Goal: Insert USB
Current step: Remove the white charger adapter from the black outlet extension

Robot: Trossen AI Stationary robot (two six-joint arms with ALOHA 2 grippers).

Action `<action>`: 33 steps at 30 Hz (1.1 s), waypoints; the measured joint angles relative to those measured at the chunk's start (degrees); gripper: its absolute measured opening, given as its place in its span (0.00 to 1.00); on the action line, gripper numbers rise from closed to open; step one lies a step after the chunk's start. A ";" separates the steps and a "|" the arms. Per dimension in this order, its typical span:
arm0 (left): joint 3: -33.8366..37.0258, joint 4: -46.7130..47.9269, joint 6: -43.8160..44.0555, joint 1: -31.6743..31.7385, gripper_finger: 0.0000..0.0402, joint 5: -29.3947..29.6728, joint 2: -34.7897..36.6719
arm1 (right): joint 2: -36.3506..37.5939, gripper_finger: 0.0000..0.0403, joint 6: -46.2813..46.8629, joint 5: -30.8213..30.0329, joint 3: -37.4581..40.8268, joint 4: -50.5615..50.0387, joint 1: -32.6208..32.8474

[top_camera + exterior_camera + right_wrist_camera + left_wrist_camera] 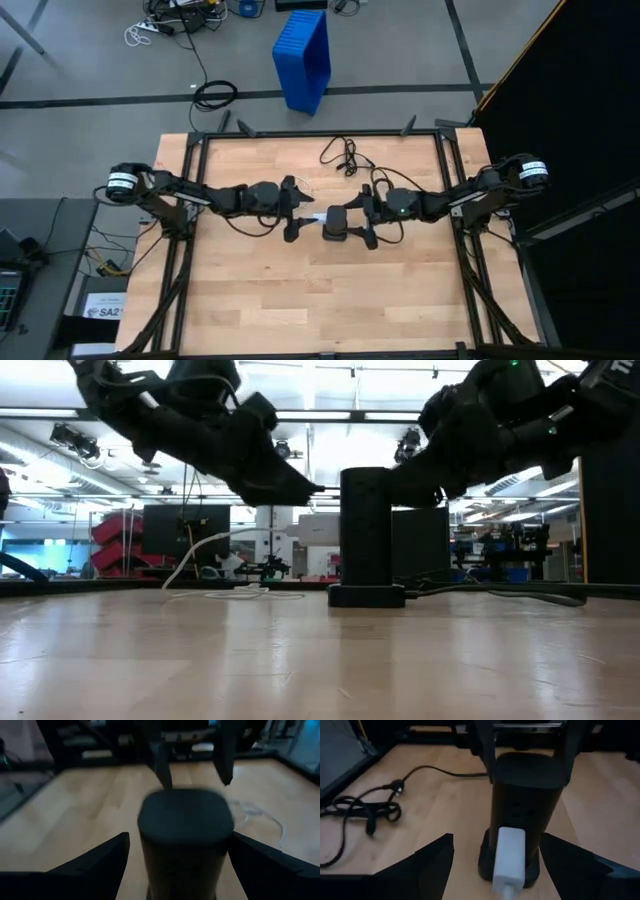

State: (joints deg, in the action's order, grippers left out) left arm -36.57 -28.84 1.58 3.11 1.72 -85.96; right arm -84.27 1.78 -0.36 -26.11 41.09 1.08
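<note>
Two dark robot arms meet at the middle of a wooden table (300, 300), facing each other across an upright black box (335, 223). The USB (508, 861) shows in the left wrist view as a small white rectangular plug with rounded edges, sticking out from the face of the black box well above its base; a thin white cable leaves its outer end. Whether the plug is fully seated cannot be told. In the low view the white cable (205, 555) arcs down from the left arm's side to loose loops lying on the table beside the box. The left gripper (297, 219) sits just beside the plug with its fingers apart, one on each side and clear of it. The right gripper (365, 223) straddles the black box, its fingers spread wide around the top. The box's black cord (345, 155) lies coiled toward the table's far edge.
</note>
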 joint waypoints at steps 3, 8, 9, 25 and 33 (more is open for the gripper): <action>-2.77 1.20 -0.03 0.17 0.69 -0.18 -3.96 | 0.00 0.76 -0.63 0.19 -0.20 -1.74 -1.22; -7.05 7.49 -1.99 0.82 0.69 -2.48 -9.65 | 0.00 0.76 -1.61 1.13 -0.20 -1.89 -2.97; -7.61 8.81 -2.80 0.97 0.69 -3.37 -10.30 | 0.00 0.76 -1.77 1.69 -0.20 -1.96 -3.26; -8.27 9.38 -6.07 1.41 0.52 -4.39 -11.10 | 0.00 0.76 -1.36 5.08 -0.20 -1.86 -4.93; -8.27 9.29 -5.94 1.41 0.47 -4.37 -8.06 | 0.00 0.76 -1.26 3.49 -0.20 -0.50 -4.48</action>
State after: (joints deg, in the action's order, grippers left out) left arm -44.84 -19.55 -4.36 4.51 -2.66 -94.03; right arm -84.27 0.51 3.13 -26.30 40.58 -3.40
